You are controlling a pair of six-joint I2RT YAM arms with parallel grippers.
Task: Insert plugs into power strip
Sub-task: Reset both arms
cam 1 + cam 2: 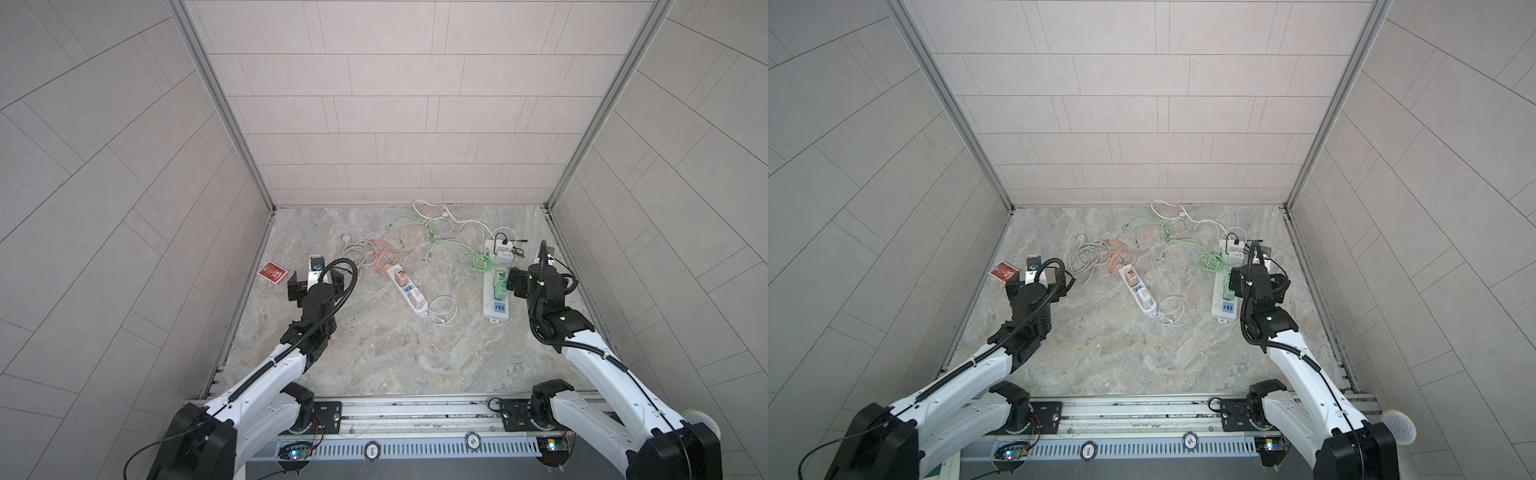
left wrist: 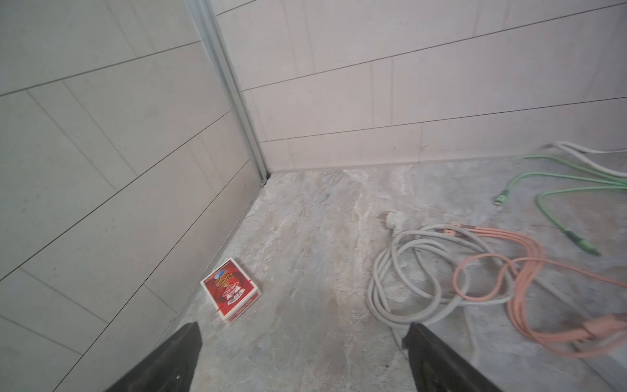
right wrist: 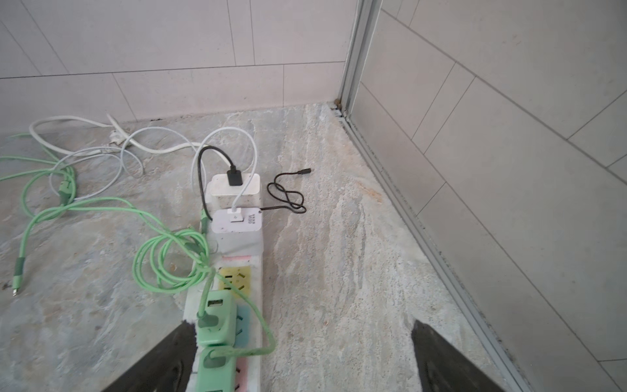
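Note:
Two power strips lie on the stone floor: a small white one in the middle and a longer one on the right. In the small strip stand a pink plug and a white plug. The long strip carries two white plugs at its far end and two mint green plugs nearer me. My right gripper is open, one finger above the green plugs and the other over bare floor. At the left, my left gripper hangs open and empty over the floor, away from both strips.
A red card pack lies by the left wall. Grey cable coils and pink cable lie ahead of the left gripper. Green cables, white cables and a thin black cable spread toward the back wall. The right wall stands close to the long strip.

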